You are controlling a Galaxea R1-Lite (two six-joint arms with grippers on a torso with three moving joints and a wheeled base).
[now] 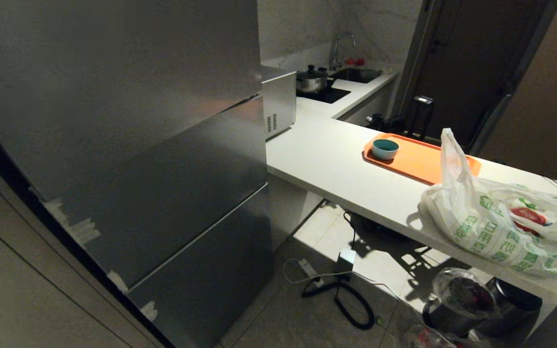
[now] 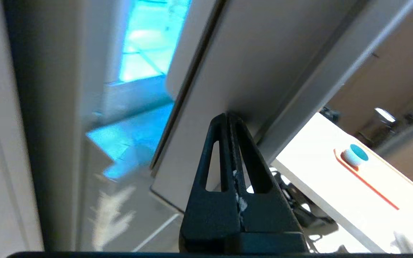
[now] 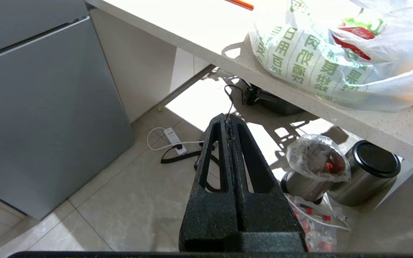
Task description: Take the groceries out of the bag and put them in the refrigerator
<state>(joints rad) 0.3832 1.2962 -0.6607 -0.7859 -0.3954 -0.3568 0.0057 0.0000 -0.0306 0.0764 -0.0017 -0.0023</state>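
On the white table (image 1: 336,164), right end: bag (image 1: 496,227) lying full, groceries inside | refrigerator (image 1: 162,183) at left, an upper door ajar | left gripper (image 2: 229,120) fingers pressed together, empty, tip close at refrigerator door edge | right gripper (image 3: 228,122) fingers together, empty, over the floor below the table.

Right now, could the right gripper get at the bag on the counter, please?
Probably yes: the shut right gripper hangs below the counter edge, and nothing stands between it and the bag; it must rise first.
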